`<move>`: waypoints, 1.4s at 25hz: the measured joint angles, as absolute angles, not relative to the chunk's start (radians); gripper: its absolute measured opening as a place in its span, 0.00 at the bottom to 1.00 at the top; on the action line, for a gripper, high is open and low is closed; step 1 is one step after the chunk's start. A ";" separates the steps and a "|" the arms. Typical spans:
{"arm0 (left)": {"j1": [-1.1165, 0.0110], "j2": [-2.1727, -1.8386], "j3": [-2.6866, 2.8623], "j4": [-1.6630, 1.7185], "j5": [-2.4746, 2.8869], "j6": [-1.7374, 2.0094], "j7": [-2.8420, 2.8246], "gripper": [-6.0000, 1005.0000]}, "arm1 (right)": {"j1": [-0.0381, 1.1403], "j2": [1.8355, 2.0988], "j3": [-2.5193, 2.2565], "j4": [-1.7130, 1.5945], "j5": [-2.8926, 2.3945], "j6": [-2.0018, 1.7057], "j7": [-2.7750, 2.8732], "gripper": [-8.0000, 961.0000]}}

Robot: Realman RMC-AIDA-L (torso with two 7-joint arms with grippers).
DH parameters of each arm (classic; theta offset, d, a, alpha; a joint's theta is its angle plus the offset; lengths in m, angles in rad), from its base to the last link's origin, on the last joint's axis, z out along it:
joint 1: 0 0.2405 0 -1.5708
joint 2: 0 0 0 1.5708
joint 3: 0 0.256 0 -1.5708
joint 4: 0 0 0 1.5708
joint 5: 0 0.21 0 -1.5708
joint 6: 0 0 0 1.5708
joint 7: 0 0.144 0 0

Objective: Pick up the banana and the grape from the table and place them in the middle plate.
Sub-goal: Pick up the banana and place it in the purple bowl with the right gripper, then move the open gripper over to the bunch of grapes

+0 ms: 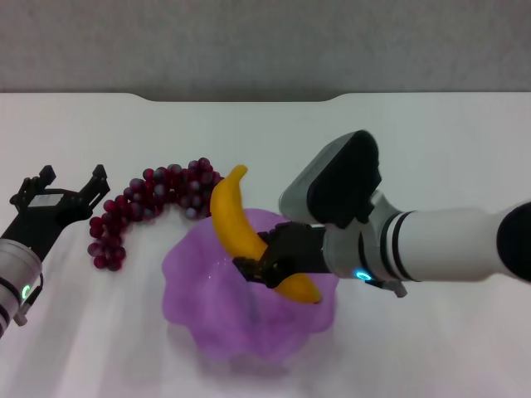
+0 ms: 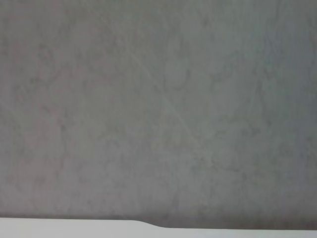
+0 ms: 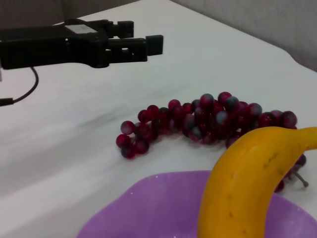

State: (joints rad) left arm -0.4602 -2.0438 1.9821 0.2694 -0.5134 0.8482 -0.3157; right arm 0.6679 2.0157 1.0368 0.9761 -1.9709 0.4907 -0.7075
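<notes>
Banana (image 1: 235, 217) is clamped by the right claw (image 1: 267, 264), which is closed on its lower half; the dark fingers (image 1: 286, 249) are wrapped round the fruit near the lower end. The banana is held tilted over the plate (image 1: 199, 282), upper tip pointing up and away toward the far side, lower end (image 1: 300, 288) seen just past the claw over the plate's right part. Whether it touches the plate cannot be told. In the right wrist view the banana (image 3: 247, 183) is seen close up over the purple rim (image 3: 148, 198), with the grapes (image 3: 208, 119) behind it.

Grapes (image 1: 145, 207) are left on the table (image 1: 431, 149), lying in a long curved bunch just beyond the plate's far-left rim. The bunch's right end is seen right beside the banana's upper tip in the head view; contact cannot be confirmed.

Left claw (image 1: 73, 186) is held at the table's left side, near the left end of the grape bunch but apart from it. Its fingers (image 1: 99, 176) are spread apart and nothing is gripped. The same claw (image 3: 141, 43) is seen from the right wrist view hanging above the table beyond the grapes.

Left wrist view is filled by a grey wall (image 2: 158, 109), with a strip of the table edge (image 2: 74, 227) along one side.
</notes>
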 joint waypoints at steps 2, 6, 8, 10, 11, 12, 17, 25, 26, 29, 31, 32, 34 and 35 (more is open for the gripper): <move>-0.460 -2.044 1.982 0.270 -0.513 0.848 -0.316 0.87 | 0.674 2.016 1.028 0.976 -1.971 0.484 -0.707 0.53; -0.461 -2.045 1.982 0.268 -0.512 0.848 -0.316 0.87 | 0.675 2.016 1.024 0.976 -1.971 0.460 -0.708 0.54; -0.462 -2.045 1.982 0.265 -0.512 0.848 -0.316 0.87 | 0.669 2.016 1.023 0.978 -1.971 0.444 -0.707 0.54; -0.462 -2.045 1.981 0.264 -0.513 0.848 -0.316 0.87 | 0.666 2.016 1.023 0.984 -1.971 0.433 -0.708 0.67; -0.462 -2.045 1.981 0.264 -0.513 0.848 -0.316 0.87 | 0.665 2.016 1.023 0.986 -1.971 0.429 -0.708 0.73; -0.462 -2.045 1.981 0.263 -0.513 0.848 -0.316 0.87 | 0.665 2.016 1.023 0.989 -1.971 0.427 -0.710 0.76; -0.462 -2.045 1.981 0.263 -0.513 0.848 -0.316 0.87 | 0.645 2.014 1.003 1.005 -1.977 0.375 -0.727 0.87; -0.449 -2.045 1.983 0.267 -0.514 0.852 -0.318 0.87 | 0.440 2.009 1.036 1.060 -1.979 0.087 -0.856 0.86; -0.447 -2.045 1.982 0.267 -0.514 0.853 -0.318 0.87 | 0.412 2.009 1.043 1.064 -1.980 0.031 -0.867 0.86; -0.447 -2.045 1.979 0.266 -0.514 0.853 -0.319 0.87 | 0.357 2.010 1.047 1.037 -1.979 -0.133 -0.870 0.86; -0.446 -2.045 1.978 0.265 -0.514 0.854 -0.320 0.87 | 0.325 2.009 1.046 0.979 -1.975 -0.271 -0.860 0.86; -0.445 -2.045 1.978 0.265 -0.514 0.854 -0.320 0.87 | 0.325 2.009 1.046 0.979 -1.975 -0.271 -0.860 0.86; -0.443 -2.046 1.977 0.264 -0.514 0.854 -0.321 0.87 | 0.320 2.009 1.039 0.934 -1.975 -0.347 -0.851 0.86; -0.441 -2.046 1.977 0.263 -0.514 0.854 -0.321 0.87 | 0.321 2.010 1.031 0.905 -1.976 -0.396 -0.837 0.86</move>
State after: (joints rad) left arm -0.4409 -2.0465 1.9768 0.2632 -0.5139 0.8542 -0.3215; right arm 0.3207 2.0096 1.0314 0.9054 -1.9765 -0.3962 -0.8368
